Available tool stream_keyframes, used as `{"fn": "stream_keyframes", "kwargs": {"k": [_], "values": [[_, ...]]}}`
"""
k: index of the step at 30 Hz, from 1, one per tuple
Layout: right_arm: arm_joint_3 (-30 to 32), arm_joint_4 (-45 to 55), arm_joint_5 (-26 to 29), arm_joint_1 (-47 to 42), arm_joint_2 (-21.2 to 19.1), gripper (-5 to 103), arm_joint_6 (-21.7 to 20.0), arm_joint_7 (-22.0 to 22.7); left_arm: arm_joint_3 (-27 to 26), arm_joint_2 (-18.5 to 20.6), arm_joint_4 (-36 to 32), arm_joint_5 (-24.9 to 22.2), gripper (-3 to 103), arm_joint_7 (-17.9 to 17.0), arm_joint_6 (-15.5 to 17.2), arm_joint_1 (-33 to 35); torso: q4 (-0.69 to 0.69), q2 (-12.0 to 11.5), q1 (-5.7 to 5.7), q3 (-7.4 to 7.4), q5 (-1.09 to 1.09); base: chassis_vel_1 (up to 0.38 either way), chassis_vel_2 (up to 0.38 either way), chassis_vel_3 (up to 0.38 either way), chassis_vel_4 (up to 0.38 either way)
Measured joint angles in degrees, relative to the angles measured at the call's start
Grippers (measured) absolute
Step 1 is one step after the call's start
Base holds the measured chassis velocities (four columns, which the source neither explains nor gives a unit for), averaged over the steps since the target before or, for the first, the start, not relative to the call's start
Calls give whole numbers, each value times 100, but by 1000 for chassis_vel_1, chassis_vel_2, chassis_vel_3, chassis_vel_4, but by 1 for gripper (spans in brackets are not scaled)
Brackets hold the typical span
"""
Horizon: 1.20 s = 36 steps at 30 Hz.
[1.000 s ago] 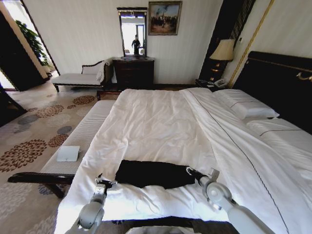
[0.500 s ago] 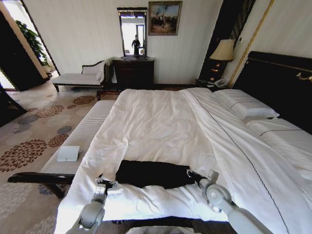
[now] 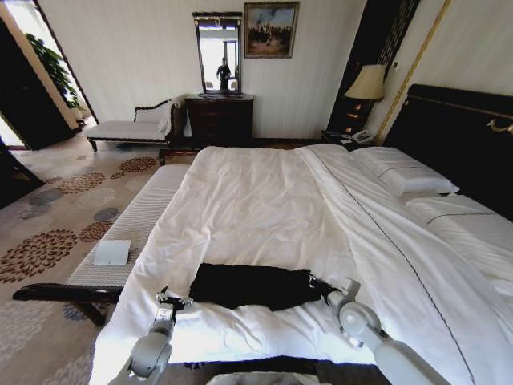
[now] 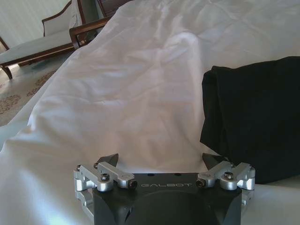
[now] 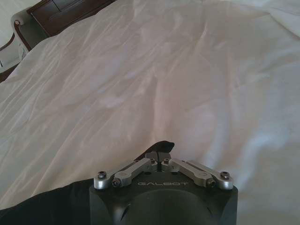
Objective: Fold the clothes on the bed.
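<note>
Right gripper (image 3: 313,281) is now pinched on T-shirt (image 3: 252,285) corner, drawn slightly inward vs. earlier; left gripper (image 3: 170,300) is kept spread, unmoved, on bed (image 3: 264,200).

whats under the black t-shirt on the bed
The black T-shirt lies folded on the bed's white duvet, which shows all around it. The right gripper is shut on its corner; the left gripper sits open beside it. Anything beneath the fabric is covered.

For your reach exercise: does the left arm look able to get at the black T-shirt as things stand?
Probably yes. The left claw is open beside the black T-shirt, with bare white sheet between them; the right claw is pinching its other end.
</note>
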Motion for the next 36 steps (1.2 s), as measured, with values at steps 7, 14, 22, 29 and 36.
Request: {"fn": "stream_keyframes", "kwargs": {"k": [7, 14, 22, 29, 36], "values": [[-14, -123, -13, 74, 8, 0, 77, -95, 17, -49, 25, 55, 100, -5, -3, -11, 0, 0, 0, 0, 0, 0, 0, 0, 0], [15, -268, -221, 130, -5, 0, 327, -478, 42, -85, 80, 94, 100, -9, -8, -31, 0, 0, 0, 0, 1, 0, 0, 0, 0], [101, -550, -477, 178, 28, -3, 434, -429, 48, -119, 64, 124, 100, -12, -7, -15, 1, 0, 0, 0, 1, 0, 0, 0, 0], [95, -393, -911, -17, 99, 17, 668, -279, 45, -215, 46, 130, 100, -8, -252, 3, 0, 0, 0, 0, -2, 0, 0, 0, 0], [419, 99, -713, -264, 213, 50, 810, 90, -99, -459, -165, 13, 100, 49, -436, 88, 1, 0, 0, 0, 0, 0, 0, 0, 0]]}}
